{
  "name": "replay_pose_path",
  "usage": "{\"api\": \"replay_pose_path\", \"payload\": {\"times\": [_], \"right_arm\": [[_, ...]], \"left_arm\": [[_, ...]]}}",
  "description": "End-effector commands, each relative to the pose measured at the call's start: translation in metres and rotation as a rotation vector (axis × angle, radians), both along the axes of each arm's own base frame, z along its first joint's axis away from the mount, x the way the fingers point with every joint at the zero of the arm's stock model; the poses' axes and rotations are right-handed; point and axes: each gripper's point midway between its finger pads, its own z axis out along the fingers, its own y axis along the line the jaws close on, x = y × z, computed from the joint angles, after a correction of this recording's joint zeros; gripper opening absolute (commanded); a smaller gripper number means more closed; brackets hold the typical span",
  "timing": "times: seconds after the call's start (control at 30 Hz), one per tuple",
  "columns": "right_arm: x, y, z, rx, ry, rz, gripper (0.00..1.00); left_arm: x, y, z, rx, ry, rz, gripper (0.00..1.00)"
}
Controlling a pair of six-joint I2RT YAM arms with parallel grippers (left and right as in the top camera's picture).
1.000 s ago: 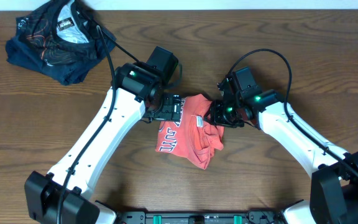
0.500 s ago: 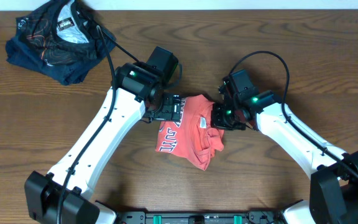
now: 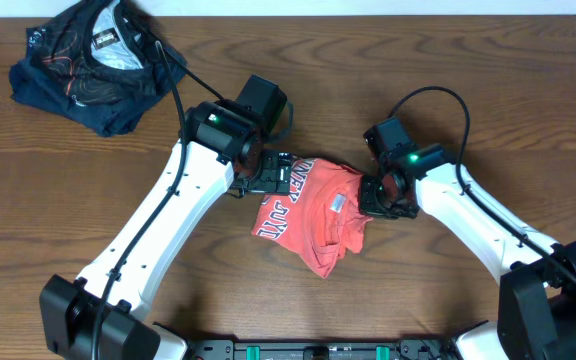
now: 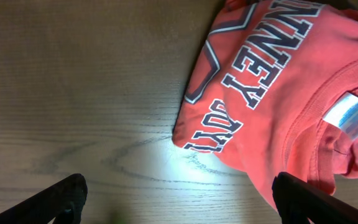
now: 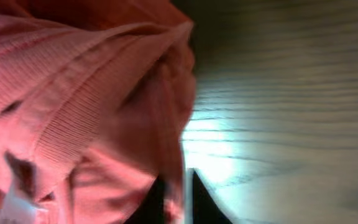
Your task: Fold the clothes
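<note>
A red shirt (image 3: 308,212) with dark lettering lies crumpled on the wooden table at the middle. It also shows in the left wrist view (image 4: 278,93) with its white neck label. My left gripper (image 4: 179,202) is open and empty, just left of the shirt's upper edge (image 3: 268,175). My right gripper (image 5: 178,199) is shut on a fold of the red shirt (image 5: 73,106) at its right side (image 3: 376,196). A dark patterned garment (image 3: 88,60) lies bunched at the far left corner.
Black cables run from both arms over the table. The table's far edge (image 3: 368,12) runs along the top of the overhead view.
My right gripper has moved right and a little toward the front with the shirt's edge, stretching the shirt wider. The left arm has stayed in place.
</note>
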Motion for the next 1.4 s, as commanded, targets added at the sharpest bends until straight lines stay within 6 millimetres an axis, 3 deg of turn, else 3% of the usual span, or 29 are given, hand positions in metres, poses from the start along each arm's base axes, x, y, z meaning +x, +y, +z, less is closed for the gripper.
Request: {"api": "replay_pose_path", "payload": {"times": [0.0,0.1,0.23,0.4,0.53,0.67,0.87,1.0,1.23,1.37], "right_arm": [[0.009,-0.011,0.005,-0.041,-0.013,-0.018,0.37],[0.011,-0.014,0.016,-0.046,-0.003,-0.026,0.61],[0.016,-0.011,0.041,-0.039,0.0,-0.029,0.63],[0.024,0.016,0.065,0.092,-0.023,0.049,0.57],[0.025,0.041,0.069,0.216,-0.027,0.131,0.35],[0.018,0.053,0.056,0.242,0.006,0.17,0.25],[0.011,0.074,0.027,0.319,0.064,0.167,0.21],[0.01,0.074,0.015,0.308,0.098,0.148,0.22],[0.008,0.072,0.014,0.298,0.108,0.139,0.25],[0.006,0.052,0.002,0.185,0.11,0.12,0.28]], "left_arm": [[-0.001,0.004,-0.003,0.015,0.01,0.011,0.96],[-0.001,0.004,-0.003,0.015,0.01,0.011,0.96],[-0.001,0.004,-0.003,0.015,0.01,0.011,0.96],[-0.001,0.004,-0.003,0.015,0.01,0.011,0.96],[-0.002,0.005,-0.005,0.017,0.014,0.01,0.96],[-0.002,0.005,-0.005,0.017,0.015,0.011,0.96],[-0.002,0.005,-0.005,0.017,0.015,0.011,0.96],[-0.003,0.005,-0.005,0.018,0.016,0.011,0.96],[-0.002,0.005,-0.005,0.018,0.015,0.011,0.96],[-0.003,0.005,-0.005,0.018,0.016,0.011,0.96]]}}
